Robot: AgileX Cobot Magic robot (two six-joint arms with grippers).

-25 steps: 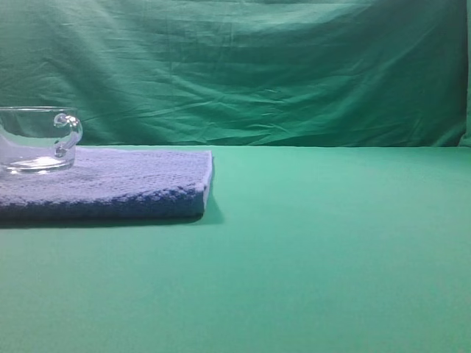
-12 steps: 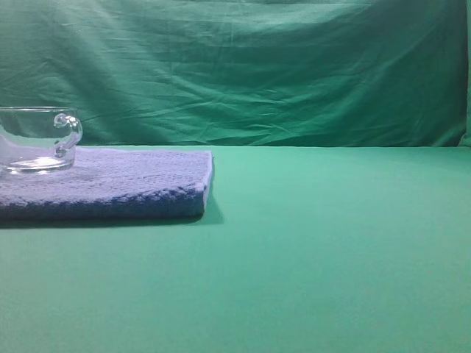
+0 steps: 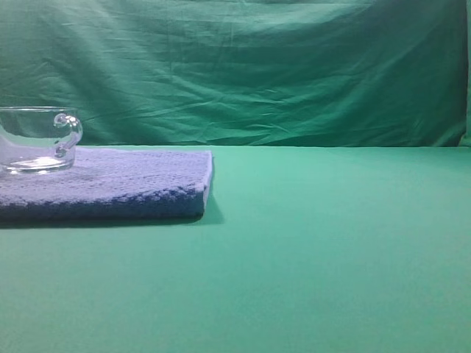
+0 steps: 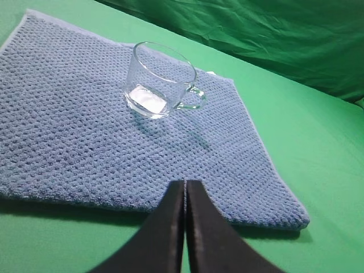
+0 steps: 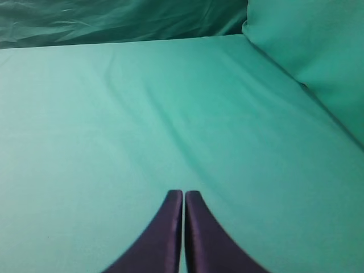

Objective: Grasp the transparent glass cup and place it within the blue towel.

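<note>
The transparent glass cup [image 3: 35, 140] stands upright on the blue towel [image 3: 125, 184] at the far left of the exterior view, its handle to the right. In the left wrist view the cup [image 4: 159, 79] sits on the towel [image 4: 74, 142] near its far edge. My left gripper [image 4: 185, 185] is shut and empty, drawn back over the towel's near edge, well apart from the cup. My right gripper [image 5: 183, 194] is shut and empty over bare green cloth. Neither gripper shows in the exterior view.
A green cloth covers the table [image 3: 331, 243] and hangs as a wrinkled backdrop [image 3: 257, 66]. In the right wrist view a raised green fold [image 5: 318, 62] lies at the far right.
</note>
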